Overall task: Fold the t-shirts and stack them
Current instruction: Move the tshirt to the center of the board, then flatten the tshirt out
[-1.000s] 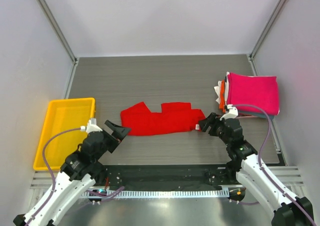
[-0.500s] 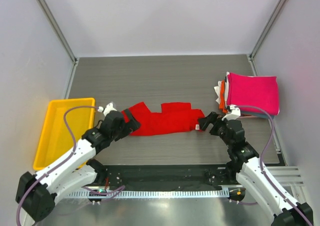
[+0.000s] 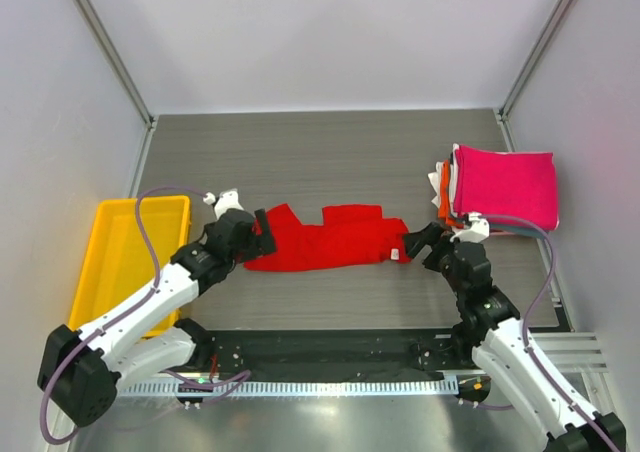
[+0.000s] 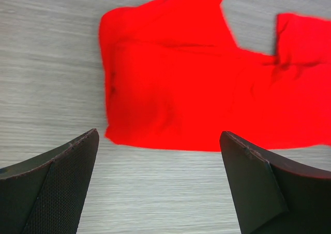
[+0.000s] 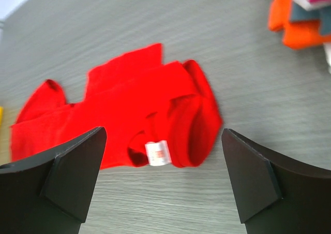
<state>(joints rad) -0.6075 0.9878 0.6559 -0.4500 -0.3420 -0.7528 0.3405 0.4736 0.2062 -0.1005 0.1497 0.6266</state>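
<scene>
Far left on the grey table [image 3: 330, 162]: a yellow tray [image 3: 115, 262], lengthwise away from the arms, apart from all cloth. Just right of it, the left gripper [image 3: 263, 235] [image 4: 158, 156], stretched up and to the right from its base. Stands with jaws spread wide and grips nothing. Hangs at the left end of the red t-shirt [image 3: 325, 240] [image 4: 181, 89] [image 5: 119, 115]; seen from the left wrist, brackets the shirt's near left corner between two dark fingers [image 4: 57, 182], with bare table below. Not touching the cloth. Across the middle of the table, the red t-shirt itself: flattened into a long band from left to right, two sleeve-like flaps poking toward the far side, the right end doubled over in a soft roll. Shows a small white label [image 5: 158, 154] [image 3: 396, 256] at that near right edge. Right beside the label, the right gripper [image 3: 420, 244] [image 5: 163, 141], likewise spread wide and clasping nothing, aimed at the rolled end from the right. Far right, near the table's edge: a stack of folded t-shirts [image 3: 505, 187], magenta on top, with orange [image 3: 443, 204], white and grey-blue edges peeking out beneath. Sits apart from the red t-shirt, just beyond the right gripper.
</scene>
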